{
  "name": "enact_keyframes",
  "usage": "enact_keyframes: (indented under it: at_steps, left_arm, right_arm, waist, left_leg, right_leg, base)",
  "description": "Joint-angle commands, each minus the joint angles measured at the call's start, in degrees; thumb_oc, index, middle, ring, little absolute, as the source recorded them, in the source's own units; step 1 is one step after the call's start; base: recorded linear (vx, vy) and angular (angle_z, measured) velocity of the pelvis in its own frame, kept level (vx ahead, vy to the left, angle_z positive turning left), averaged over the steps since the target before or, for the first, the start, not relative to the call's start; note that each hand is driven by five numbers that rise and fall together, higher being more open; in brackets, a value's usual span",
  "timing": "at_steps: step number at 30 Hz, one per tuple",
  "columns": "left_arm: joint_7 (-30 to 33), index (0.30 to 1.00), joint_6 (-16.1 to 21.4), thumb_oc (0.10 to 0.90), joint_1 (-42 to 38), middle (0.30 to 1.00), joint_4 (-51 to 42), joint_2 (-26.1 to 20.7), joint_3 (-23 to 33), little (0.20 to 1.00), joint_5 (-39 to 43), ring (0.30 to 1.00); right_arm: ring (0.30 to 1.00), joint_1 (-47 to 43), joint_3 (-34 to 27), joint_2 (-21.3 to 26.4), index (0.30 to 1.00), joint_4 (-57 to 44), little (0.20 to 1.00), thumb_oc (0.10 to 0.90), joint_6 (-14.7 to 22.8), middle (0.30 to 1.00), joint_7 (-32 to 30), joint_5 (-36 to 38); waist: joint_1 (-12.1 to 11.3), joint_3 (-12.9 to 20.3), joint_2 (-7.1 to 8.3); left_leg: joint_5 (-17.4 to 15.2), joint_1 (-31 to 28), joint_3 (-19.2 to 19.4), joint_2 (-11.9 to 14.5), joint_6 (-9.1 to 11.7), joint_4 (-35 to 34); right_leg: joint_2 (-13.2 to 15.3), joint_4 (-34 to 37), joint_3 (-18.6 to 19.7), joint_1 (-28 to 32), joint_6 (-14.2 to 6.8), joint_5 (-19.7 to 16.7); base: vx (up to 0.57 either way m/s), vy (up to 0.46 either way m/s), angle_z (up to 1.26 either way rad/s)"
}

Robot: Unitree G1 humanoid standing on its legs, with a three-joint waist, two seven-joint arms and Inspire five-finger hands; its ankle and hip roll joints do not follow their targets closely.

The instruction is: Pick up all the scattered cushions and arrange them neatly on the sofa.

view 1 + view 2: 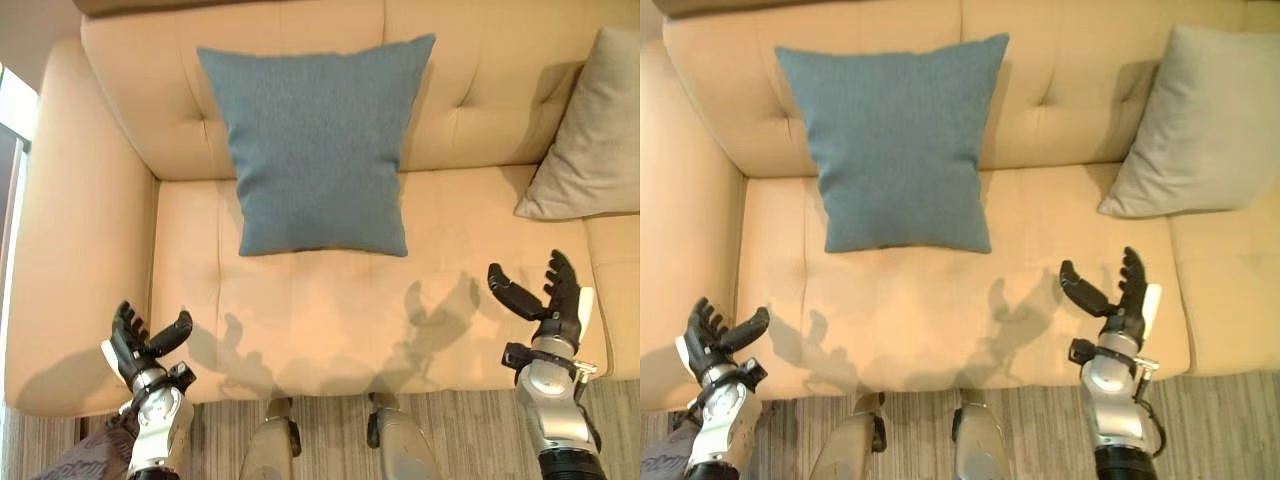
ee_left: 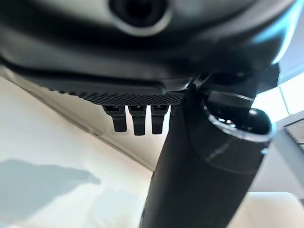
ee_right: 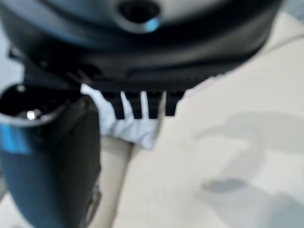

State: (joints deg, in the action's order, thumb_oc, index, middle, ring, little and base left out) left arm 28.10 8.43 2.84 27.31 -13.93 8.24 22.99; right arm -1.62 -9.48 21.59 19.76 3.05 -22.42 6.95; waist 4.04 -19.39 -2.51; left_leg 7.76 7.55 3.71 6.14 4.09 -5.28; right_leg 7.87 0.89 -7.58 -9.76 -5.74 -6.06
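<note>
Blue cushion (image 1: pixel 318 150): square, plain weave, upright against sofa (image 1: pixel 470 330) backrest, lower edge on seat. Grey cushion (image 1: pixel 1205 125) leans tilted at right end. Left hand (image 1: pixel 140 345), right hand (image 1: pixel 555 295): fingers spread, empty, over seat's front edge.

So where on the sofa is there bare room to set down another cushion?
The seat is bare between the blue cushion and the grey cushion, and along its front edge between the open left hand and right hand. The backrest's right end is taken.
</note>
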Motion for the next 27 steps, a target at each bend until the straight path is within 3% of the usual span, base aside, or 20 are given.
enact_keyframes:
  at_steps: [1,3,4,7,8,9,10,13,14,15,17,18,20,22,23,25,27]
  left_arm:
    - [-4.1,0.900,1.9,0.800,3.0,0.900,4.5,-3.0,-0.8,0.900,1.2,0.900]
    - [-5.4,0.900,1.8,0.800,4.0,0.900,5.2,-2.3,-1.3,0.900,3.4,0.900]
    - [-9.5,0.900,1.3,0.800,6.2,0.900,6.8,-0.2,-2.3,0.900,10.0,0.900]
    - [-11.3,0.900,0.5,0.800,7.7,0.900,9.3,0.6,-3.6,0.900,9.3,0.900]
    - [-11.3,0.900,-0.3,0.800,7.1,0.900,13.4,1.4,-5.2,0.900,7.0,0.900]
    - [-10.7,0.900,-0.4,0.800,6.5,0.900,14.6,1.4,-5.8,0.900,6.1,0.900]
    - [-10.4,0.900,-0.6,0.800,5.5,0.900,16.8,1.7,-6.4,0.900,5.4,0.900]
    - [-9.7,0.900,-1.5,0.800,3.9,0.900,21.9,2.5,-7.9,0.900,1.2,0.900]
    - [-9.7,0.900,-1.5,0.800,3.9,0.900,21.9,2.5,-7.9,0.900,1.2,0.900]
    - [-10.5,0.900,-2.4,0.800,2.9,0.900,26.5,3.0,-9.7,0.900,-4.2,0.900]
    - [-10.9,0.900,-2.9,0.800,2.3,0.900,29.3,3.4,-10.0,0.900,-5.1,0.900]
    - [-11.6,0.900,-3.6,0.800,2.1,0.900,33.2,4.5,-9.7,0.900,-4.9,0.900]
    - [-12.3,0.900,-3.9,0.800,2.1,0.900,34.7,5.0,-9.5,0.900,-4.8,0.900]
    - [-13.0,0.900,-4.8,0.800,1.2,0.900,38.7,6.0,-11.0,0.900,-9.0,0.900]
    - [-13.0,0.900,-4.8,0.800,1.2,0.900,38.7,5.9,-11.0,0.900,-9.0,0.900]
    - [-12.3,0.900,-4.9,0.800,0.6,0.900,39.7,5.5,-12.3,0.900,-13.0,0.900]
    - [-11.0,0.900,-5.8,0.800,-0.1,0.900,41.8,4.7,-12.3,0.900,-15.4,0.900]
  right_arm:
    - [0.900,3.0,0.0,0.0,0.900,1.3,0.900,0.800,4.1,0.900,1.7,1.4]
    - [0.900,3.4,0.6,-0.2,0.900,2.4,0.900,0.800,3.9,0.900,2.2,1.5]
    - [0.900,4.4,2.1,-1.1,0.900,3.5,0.900,0.800,3.5,0.900,3.3,1.9]
    - [0.900,5.4,3.1,-1.6,0.900,4.8,0.900,0.800,3.6,0.900,4.2,1.9]
    - [0.900,4.9,4.2,-2.2,0.900,7.3,0.900,0.800,3.7,0.900,3.5,2.1]
    - [0.900,4.6,4.4,-2.7,0.900,8.0,0.900,0.800,3.7,0.900,2.8,2.5]
    - [0.900,4.2,4.5,-3.3,0.900,8.8,0.900,0.800,3.7,0.900,1.4,2.8]
    - [0.900,4.1,5.7,-4.5,0.900,8.8,0.900,0.800,3.6,0.900,0.2,3.6]
    - [0.900,4.1,5.7,-4.5,0.900,8.8,0.900,0.800,3.6,0.900,0.2,3.6]
    - [0.900,4.2,5.7,-4.6,0.900,8.9,0.900,0.800,4.2,0.900,-0.1,3.8]
    - [0.900,4.2,5.7,-4.7,0.900,8.9,0.900,0.800,4.5,0.900,-0.3,3.9]
    - [0.900,3.9,5.4,-5.1,0.900,9.7,0.900,0.800,4.4,0.900,-0.4,4.0]
    - [0.900,4.0,5.1,-5.3,0.900,9.5,0.900,0.800,4.3,0.900,-0.5,4.1]
    - [0.900,4.0,4.5,-5.9,0.900,10.7,0.900,0.800,4.3,0.900,-0.6,4.4]
    - [0.900,4.0,4.5,-5.9,0.900,10.7,0.900,0.800,4.3,0.900,-0.6,4.4]
    - [0.900,3.7,4.3,-6.0,0.900,11.3,0.900,0.800,4.5,0.900,-0.8,4.5]
    - [0.900,3.4,5.1,-7.1,0.900,11.8,0.900,0.800,4.4,0.900,-0.8,5.0]
  waist:
    - [-0.2,10.0,2.20]
    - [-0.3,10.3,1.98]
    - [-0.4,11.1,1.60]
    - [-0.5,11.6,1.02]
    - [-0.8,11.4,0.15]
    - [-0.8,11.3,0.05]
    - [-0.7,11.0,0.63]
    - [0.4,10.8,3.07]
    - [0.4,10.9,3.06]
    - [1.5,11.6,3.76]
    - [1.9,12.2,3.52]
    - [2.4,13.0,2.96]
    - [3.1,13.3,2.65]
    - [4.8,13.5,1.76]
    - [4.9,13.7,1.95]
    - [4.7,12.9,2.55]
    - [4.0,11.1,4.79]
  left_leg:
    - [-9.2,-1.7,-1.4,2.9,0.7,7.6]
    - [-8.8,-2.7,-1.3,3.4,1.0,7.1]
    - [-7.5,-4.0,-1.0,4.6,1.6,6.3]
    - [-5.4,-4.2,-1.0,5.8,2.5,5.3]
    - [-0.7,-2.7,-1.7,6.9,3.9,4.7]
    - [1.3,-1.8,-2.0,6.9,4.3,4.8]
    - [1.1,-0.8,-1.2,6.4,3.6,5.7]
    - [-8.6,-1.0,3.2,3.7,0.7,16.3]
    - [-8.5,-0.7,3.1,3.7,0.7,16.4]
    - [-13.3,-3.3,5.2,2.3,0.1,24.5]
    - [-14.4,-4.7,4.7,1.7,0.3,27.3]
    - [-15.5,-7.8,1.3,-1.4,0.3,29.8]
    - [-15.9,-9.6,0.0,-2.5,0.3,28.3]
    - [-22.7,-13.7,1.1,-2.8,-1.4,19.8]
    - [-22.4,-13.6,1.0,-3.0,-1.4,19.6]
    - [-24.7,-13.2,-0.3,-4.7,-2.6,17.9]
    - [-25.8,-12.8,-1.6,-7.5,-4.0,15.1]
  right_leg:
    - [0.9,-13.6,0.0,1.7,-1.2,13.9]
    - [0.4,-13.4,-0.4,2.8,-0.8,14.4]
    - [-0.9,-12.6,-0.8,4.6,-0.2,15.2]
    - [-2.3,-11.3,-1.5,6.2,0.8,15.9]
    - [-3.6,-9.5,-2.2,6.4,1.5,16.2]
    - [-3.7,-9.1,-2.6,6.1,1.8,15.8]
    - [-3.4,-8.4,-3.1,5.7,2.1,15.4]
    - [-1.8,-7.4,-4.4,4.1,2.6,13.2]
    - [-1.8,-7.3,-4.4,3.9,2.6,13.1]
    - [-1.6,-6.6,-4.9,2.8,2.9,11.5]
    - [-2.0,-6.2,-5.1,2.3,2.9,11.0]
    - [-2.7,-6.7,-4.4,0.9,2.5,9.7]
    - [-2.8,-7.2,-4.1,-0.3,2.3,9.2]
    - [-1.9,-9.8,-4.9,-3.8,1.3,7.9]
    - [-1.7,-9.6,-4.9,-3.9,1.3,7.8]
    - [-0.1,-10.4,-4.6,-6.0,-0.1,5.4]
    - [1.6,-7.7,-4.0,-7.1,-2.5,1.1]
  base:
    - [0.03,-0.172,0.05]
    - [0.02,-0.161,0.02]
    - [-0.01,-0.208,0.00]
    - [-0.07,-0.159,0.04]
    - [-0.22,-0.156,0.09]
    - [-0.30,-0.133,0.17]
    - [-0.30,-0.089,0.09]
    - [-0.31,-0.124,0.18]
    - [-0.30,-0.112,0.29]
    - [-0.18,-0.062,0.18]
    - [-0.19,-0.006,0.42]
    - [-0.22,0.108,0.35]
    - [-0.22,0.147,0.10]
    - [-0.29,0.212,0.38]
    - [-0.23,0.186,0.20]
    - [-0.35,0.277,0.10]
    - [-0.44,0.277,0.15]
